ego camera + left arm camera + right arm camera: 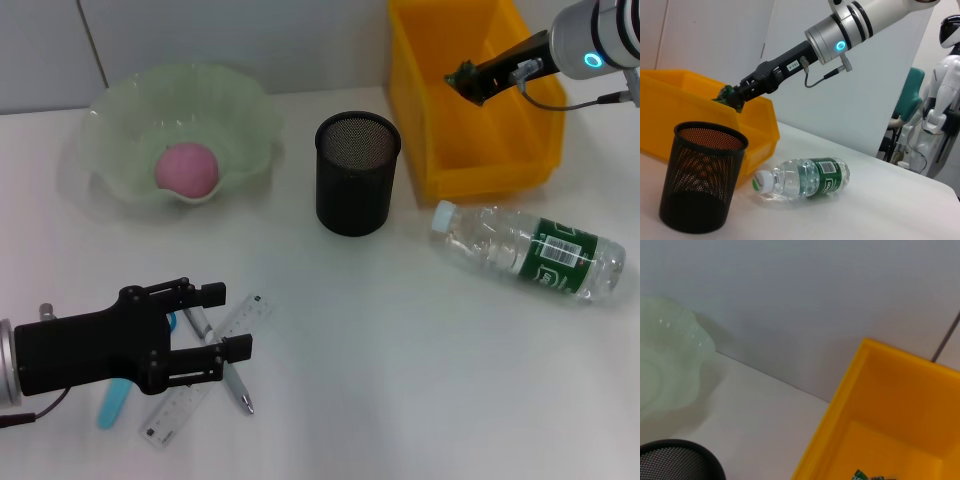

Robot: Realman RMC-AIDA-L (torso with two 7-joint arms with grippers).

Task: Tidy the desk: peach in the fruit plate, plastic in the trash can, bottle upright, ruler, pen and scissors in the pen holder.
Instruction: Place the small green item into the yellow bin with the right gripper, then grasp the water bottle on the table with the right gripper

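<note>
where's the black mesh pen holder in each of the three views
Head view: the pen holder stands upright at centre, between the fruit plate and the yellow bin.
Left wrist view: it is large in the near foreground, in front of the yellow bin.
Right wrist view: only its rim shows at the picture's edge.
Shared landmark: the yellow bin, beside the holder in all three.

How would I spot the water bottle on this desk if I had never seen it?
Start at the big yellow bin at the back of the desk on the robot's right. Just in front of it, on the white tabletop, lies the bottle, tipped on its side. It is the only clear plastic thing there, with a green label and a white cap pointing toward the black mesh cup.
</note>
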